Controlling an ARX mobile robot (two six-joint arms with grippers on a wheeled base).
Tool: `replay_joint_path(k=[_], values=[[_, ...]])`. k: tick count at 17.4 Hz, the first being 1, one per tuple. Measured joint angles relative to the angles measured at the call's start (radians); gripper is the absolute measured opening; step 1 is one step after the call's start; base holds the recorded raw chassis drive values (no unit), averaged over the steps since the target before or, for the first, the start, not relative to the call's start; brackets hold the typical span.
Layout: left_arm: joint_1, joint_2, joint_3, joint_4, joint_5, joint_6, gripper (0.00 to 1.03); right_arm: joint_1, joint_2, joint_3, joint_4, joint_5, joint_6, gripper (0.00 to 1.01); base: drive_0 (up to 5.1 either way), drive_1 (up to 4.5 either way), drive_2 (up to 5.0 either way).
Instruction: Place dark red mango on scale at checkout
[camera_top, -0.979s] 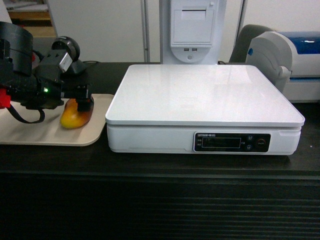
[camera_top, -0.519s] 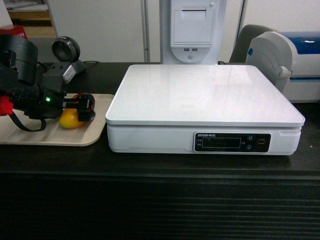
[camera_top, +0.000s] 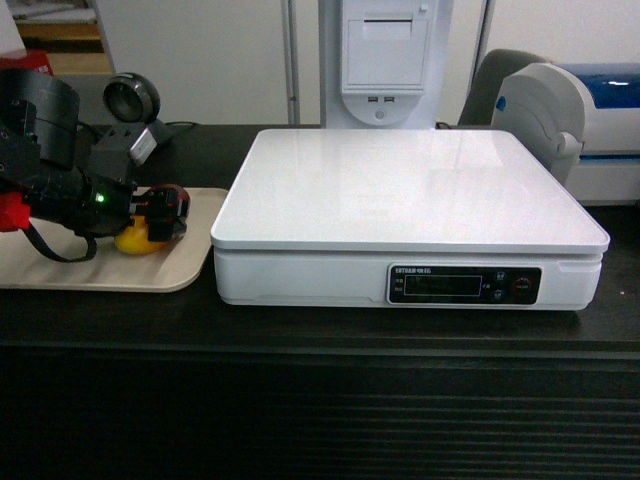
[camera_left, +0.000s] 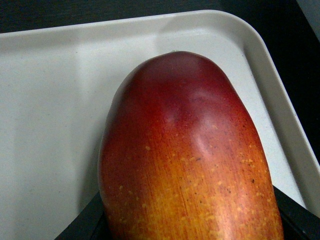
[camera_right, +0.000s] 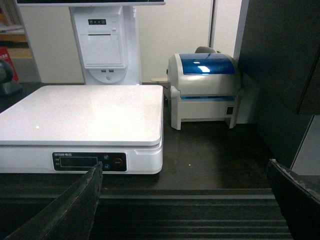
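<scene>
The dark red mango (camera_left: 185, 160) fills the left wrist view, red at its far end and orange near the camera, resting on the beige tray (camera_left: 45, 110). In the head view its yellow end (camera_top: 135, 240) shows under my left gripper (camera_top: 165, 216), which is shut on it, with black fingers (camera_left: 82, 227) on both flanks. The white scale (camera_top: 400, 185) stands to the right on the dark checkout counter (camera_top: 300, 335), its top bare. My right gripper (camera_right: 185, 205) stands open in front of the counter's ribbed edge, right of the scale (camera_right: 80, 112).
A white label printer with a blue lid (camera_top: 565, 110) stands right of the scale. A white receipt-printer column (camera_top: 385, 60) rises behind it. A round black scanner (camera_top: 130, 100) stands behind the tray (camera_top: 60, 265).
My left gripper has closed round the mango on the tray. The mango sits about where it was, and its yellow end and part of its red top show in the head view.
</scene>
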Motion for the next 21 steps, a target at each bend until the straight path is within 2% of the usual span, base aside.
replay_joint_path(k=[6, 9, 12, 14, 17, 21], values=[[-0.005, -0.143, -0.133, 0.069, -0.008, 0.014, 0.60, 0.000, 0.000, 0.000, 0.000, 0.000, 0.000, 0.98, 0.0, 0.00, 0.0], [-0.042, -0.277, -0.195, 0.102, -0.011, 0.014, 0.60, 0.000, 0.000, 0.000, 0.000, 0.000, 0.000, 0.98, 0.0, 0.00, 0.0], [-0.119, -0.373, -0.222, 0.097, -0.017, 0.009, 0.60, 0.000, 0.000, 0.000, 0.000, 0.000, 0.000, 0.98, 0.0, 0.00, 0.0], [-0.181, -0.411, -0.223, 0.098, -0.018, -0.010, 0.60, 0.000, 0.000, 0.000, 0.000, 0.000, 0.000, 0.98, 0.0, 0.00, 0.0], [-0.308, -0.424, -0.222, 0.085, -0.031, -0.018, 0.60, 0.000, 0.000, 0.000, 0.000, 0.000, 0.000, 0.98, 0.0, 0.00, 0.0], [-0.446, -0.369, -0.163, 0.081, -0.047, -0.018, 0.60, 0.000, 0.000, 0.000, 0.000, 0.000, 0.000, 0.98, 0.0, 0.00, 0.0]])
